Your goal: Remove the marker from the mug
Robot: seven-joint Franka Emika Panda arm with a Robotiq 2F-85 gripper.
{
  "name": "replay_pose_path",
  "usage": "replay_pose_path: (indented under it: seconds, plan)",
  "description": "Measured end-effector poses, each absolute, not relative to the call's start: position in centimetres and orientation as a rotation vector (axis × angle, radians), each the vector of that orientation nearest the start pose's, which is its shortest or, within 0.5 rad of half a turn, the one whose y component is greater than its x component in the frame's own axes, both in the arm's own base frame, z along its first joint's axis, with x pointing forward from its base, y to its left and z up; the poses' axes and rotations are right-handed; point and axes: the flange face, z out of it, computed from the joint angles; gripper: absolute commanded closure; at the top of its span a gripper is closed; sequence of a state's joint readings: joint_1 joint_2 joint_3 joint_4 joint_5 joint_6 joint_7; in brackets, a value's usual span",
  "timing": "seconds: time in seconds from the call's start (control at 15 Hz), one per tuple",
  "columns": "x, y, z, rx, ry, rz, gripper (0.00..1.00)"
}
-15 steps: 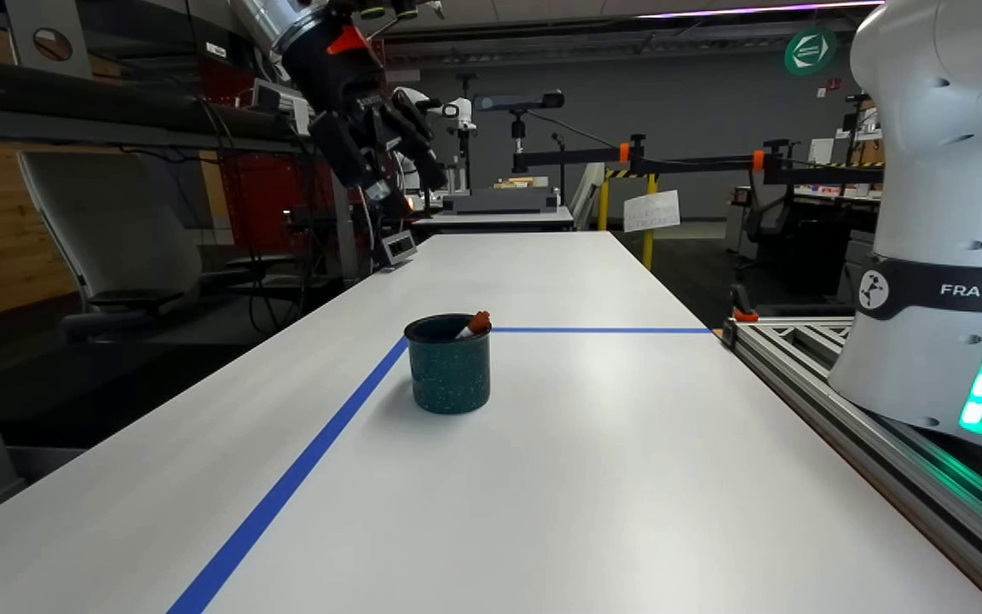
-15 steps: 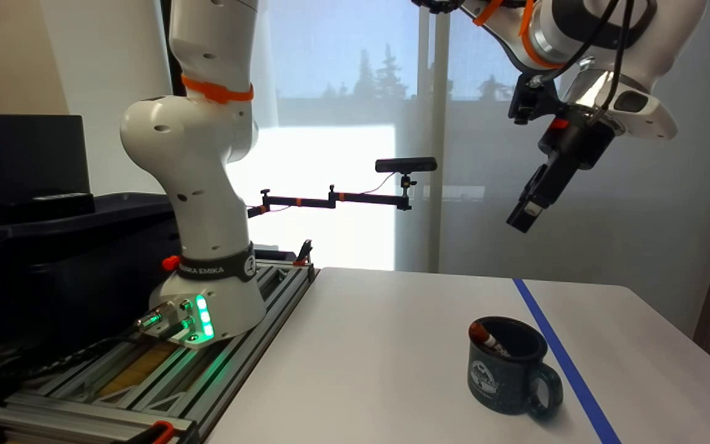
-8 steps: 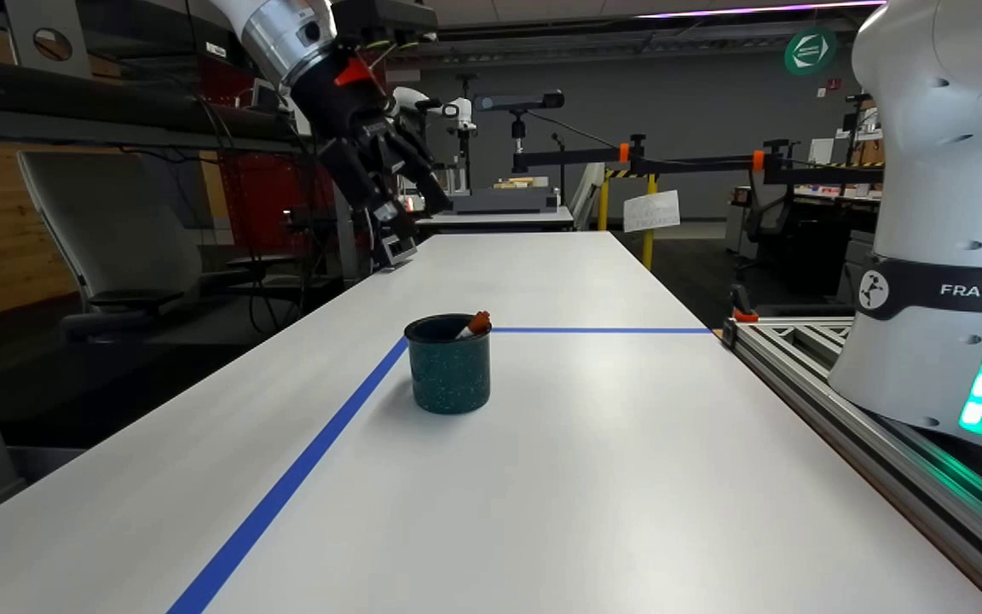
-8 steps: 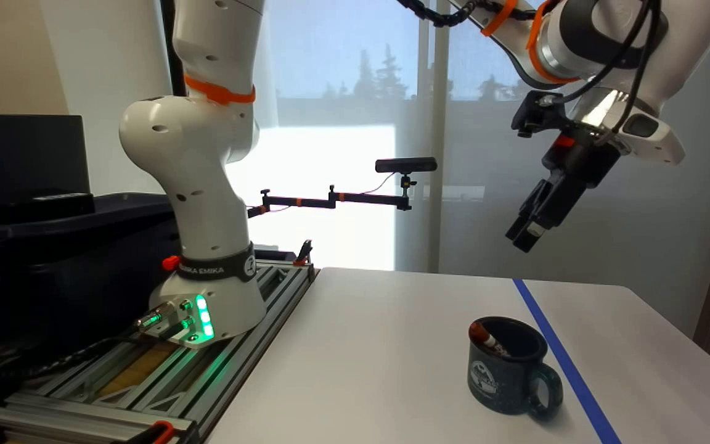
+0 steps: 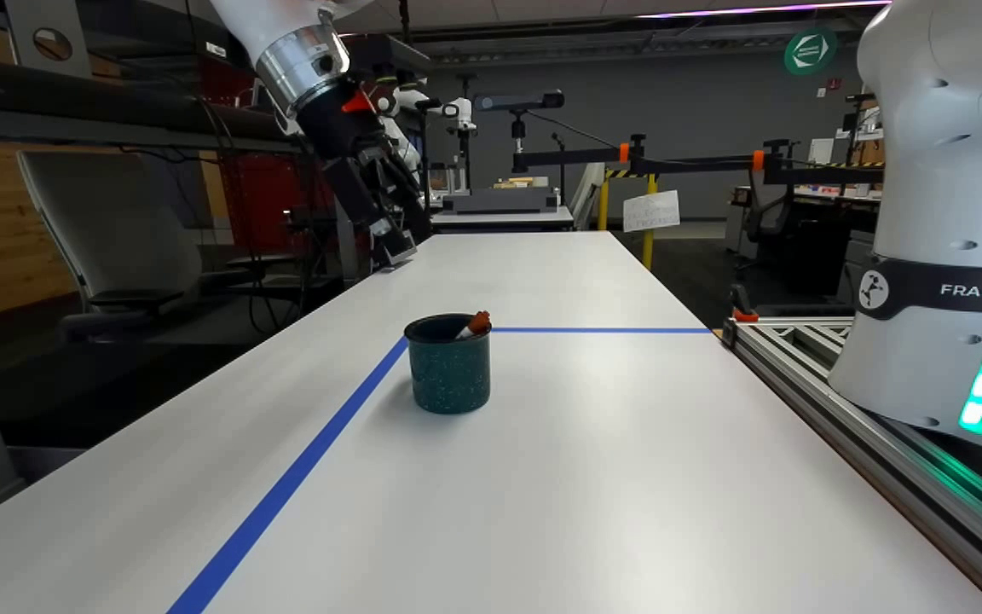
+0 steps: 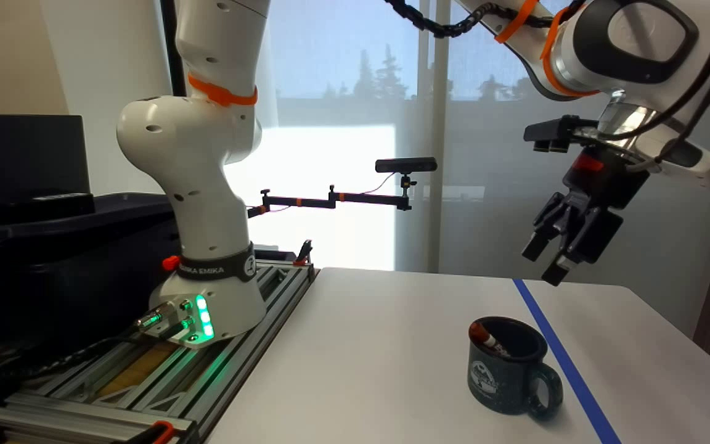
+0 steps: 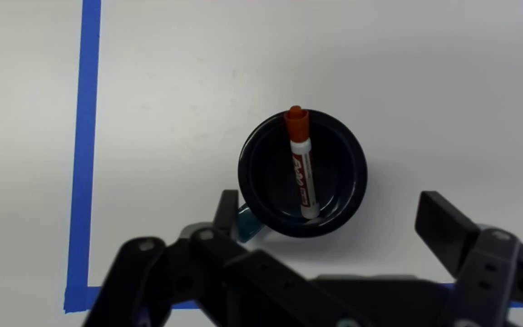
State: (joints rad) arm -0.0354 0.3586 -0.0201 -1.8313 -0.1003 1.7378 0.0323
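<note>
A slim, white-barrelled, orange-red-capped marker (image 7: 306, 177) leans inside the squat, dark teal mug (image 6: 509, 375), its cap at the rim on the side toward the white robot base (image 5: 909, 367) and that edge of the white tabletop (image 5: 610, 477). The black two-fingered claw (image 6: 545, 261) hangs higher, toward the opposite edge, its fingers (image 7: 447, 229) spread wide around nothing. In the wrist view the marker's long axis runs across their closing line, so this turn should suit the barrel; the coming move seems to call for descent toward the base-side edge. The claw's height above the rim is hard to judge.
</note>
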Motion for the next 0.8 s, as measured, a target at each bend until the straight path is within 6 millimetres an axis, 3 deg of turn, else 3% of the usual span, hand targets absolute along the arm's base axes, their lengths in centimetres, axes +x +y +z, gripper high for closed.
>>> replay_pose_path:
  seconds: [0.27, 0.8]
  plan:
    - [58.3, -5.1, 29.6, -3.133, 0.071, 0.704, 0.00]
    - [57.9, -5.1, 26.8, -3.111, 0.019, 0.758, 0.00]
